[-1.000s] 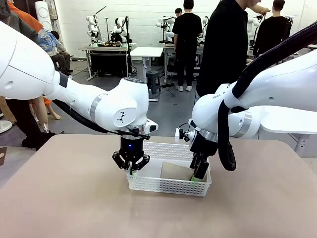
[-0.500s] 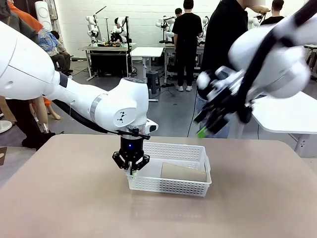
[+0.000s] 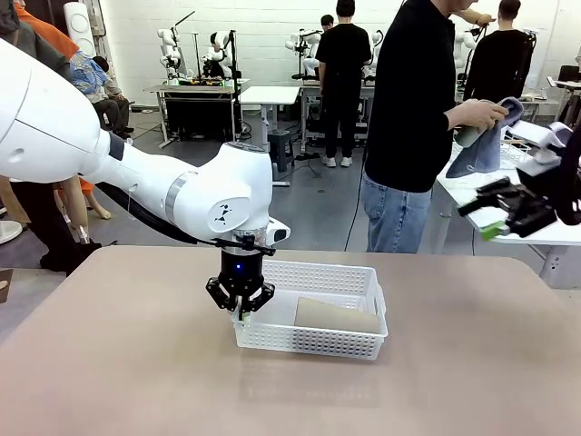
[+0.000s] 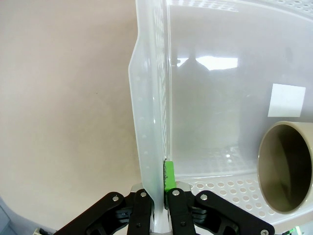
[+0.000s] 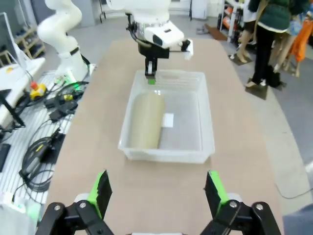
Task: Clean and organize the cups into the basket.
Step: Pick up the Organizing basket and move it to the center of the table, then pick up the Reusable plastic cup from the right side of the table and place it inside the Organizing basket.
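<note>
Front view: the left gripper (image 3: 241, 307) is clamped on the near-left corner of the white basket (image 3: 313, 341), pinning it to the table (image 3: 118, 363). One tan cup (image 3: 336, 316) lies on its side inside, off to the right of those fingers. The right gripper (image 3: 487, 211) hangs well clear of the basket, fingers apart and empty. Behind it, a person's hand (image 3: 478, 113) works a blue cloth (image 3: 486, 150) around what looks like a pale cup (image 3: 465, 136).

Left wrist view: the two fingers of the left gripper (image 4: 159, 188) pinch the thin wall of the basket (image 4: 150, 122) between them, one green pad (image 4: 168, 175) on its inner face. The open mouth of the cup (image 4: 283, 171) sits just inside, beside the fingers.

Right wrist view: the right gripper (image 5: 159, 193) stands spread wide with nothing between its pads. The basket (image 5: 166, 152) is ahead of the fingertips, the cup (image 5: 146, 120) lying lengthwise along one side, and the left gripper (image 5: 151, 73) grips the far rim.

By the look of it, one cup is stowed and a second is being wiped; the rest of the job remains.
</note>
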`<act>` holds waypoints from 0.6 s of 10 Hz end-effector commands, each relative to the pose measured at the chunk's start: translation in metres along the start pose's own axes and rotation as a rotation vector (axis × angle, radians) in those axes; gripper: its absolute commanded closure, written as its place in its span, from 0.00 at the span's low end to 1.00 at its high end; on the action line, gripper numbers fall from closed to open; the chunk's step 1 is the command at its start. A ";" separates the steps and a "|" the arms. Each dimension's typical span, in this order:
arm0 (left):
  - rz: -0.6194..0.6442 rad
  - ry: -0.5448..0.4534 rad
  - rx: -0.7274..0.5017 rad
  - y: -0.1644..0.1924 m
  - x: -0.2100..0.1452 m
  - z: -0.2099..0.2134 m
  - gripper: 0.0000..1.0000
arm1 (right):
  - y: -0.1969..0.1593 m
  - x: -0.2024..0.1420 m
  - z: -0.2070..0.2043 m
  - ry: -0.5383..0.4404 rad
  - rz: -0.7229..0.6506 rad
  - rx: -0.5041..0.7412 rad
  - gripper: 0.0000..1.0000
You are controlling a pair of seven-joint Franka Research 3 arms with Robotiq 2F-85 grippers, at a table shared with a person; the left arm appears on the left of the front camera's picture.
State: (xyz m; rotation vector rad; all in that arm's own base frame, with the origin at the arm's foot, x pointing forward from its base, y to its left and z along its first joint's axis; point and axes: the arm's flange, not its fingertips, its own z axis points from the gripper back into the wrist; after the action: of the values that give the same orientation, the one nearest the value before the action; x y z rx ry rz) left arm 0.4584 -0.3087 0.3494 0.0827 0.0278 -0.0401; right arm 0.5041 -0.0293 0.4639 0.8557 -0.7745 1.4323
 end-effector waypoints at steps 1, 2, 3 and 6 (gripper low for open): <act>-0.009 0.000 0.011 0.000 -0.001 -0.004 1.00 | -0.019 -0.028 0.038 -0.095 0.002 -0.015 0.00; -0.009 0.000 0.011 0.000 -0.001 -0.004 1.00 | -0.016 -0.041 0.047 -0.078 0.013 -0.034 0.00; -0.009 0.000 0.011 0.000 -0.001 -0.004 1.00 | -0.011 -0.060 0.061 -0.081 0.024 -0.072 0.00; -0.009 0.000 0.011 0.000 -0.001 -0.004 1.00 | 0.007 -0.105 0.105 -0.146 -0.019 -0.167 0.00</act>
State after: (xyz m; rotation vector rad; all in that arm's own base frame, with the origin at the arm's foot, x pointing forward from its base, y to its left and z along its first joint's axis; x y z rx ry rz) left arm 0.4585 -0.3088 0.3495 0.0826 0.0276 -0.0401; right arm 0.5028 -0.1652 0.4314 0.8265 -0.9199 1.2989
